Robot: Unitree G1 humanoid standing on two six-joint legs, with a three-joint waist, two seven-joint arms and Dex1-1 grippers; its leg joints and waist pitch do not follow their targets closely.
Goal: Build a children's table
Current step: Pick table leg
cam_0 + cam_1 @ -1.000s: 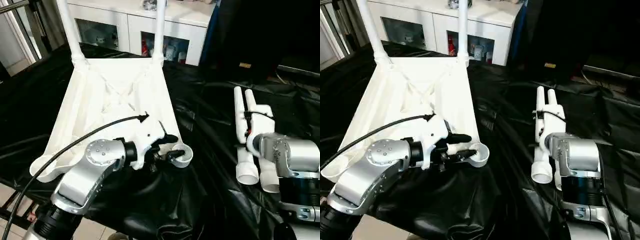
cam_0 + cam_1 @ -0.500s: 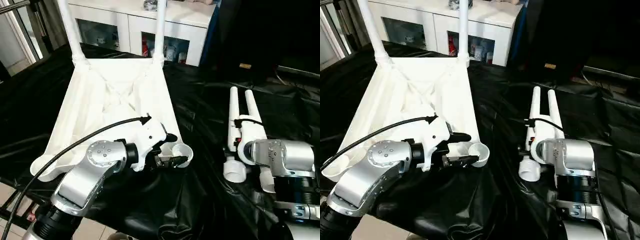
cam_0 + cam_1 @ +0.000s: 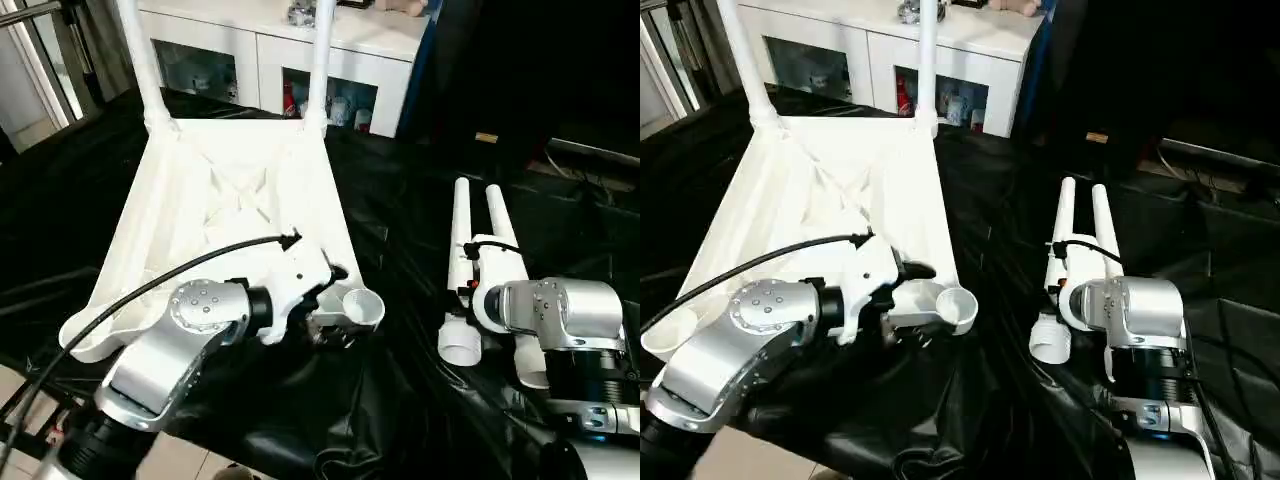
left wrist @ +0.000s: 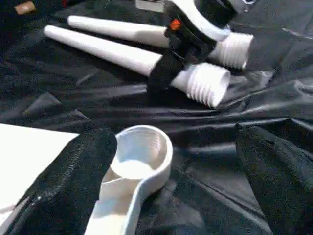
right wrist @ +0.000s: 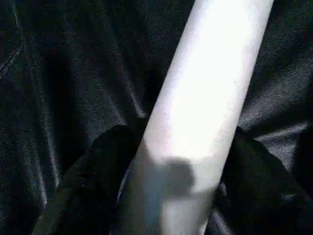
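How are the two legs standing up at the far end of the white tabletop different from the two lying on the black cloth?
The two fitted legs stand upright in the tabletop's far corner sockets; the two loose legs lie flat, side by side, on the black cloth. The loose legs show bare threaded ends; the fitted legs' ends are hidden in sockets. The right hand straddles one loose leg; nothing touches the fitted legs. All four are white tapered tubes.

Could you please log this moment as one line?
legs fitted: two | left fingers: open beside socket | right fingers: around loose leg

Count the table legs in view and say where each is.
4. Two stand upright in the tabletop's far corner sockets; two lie side by side on the black cloth, right.
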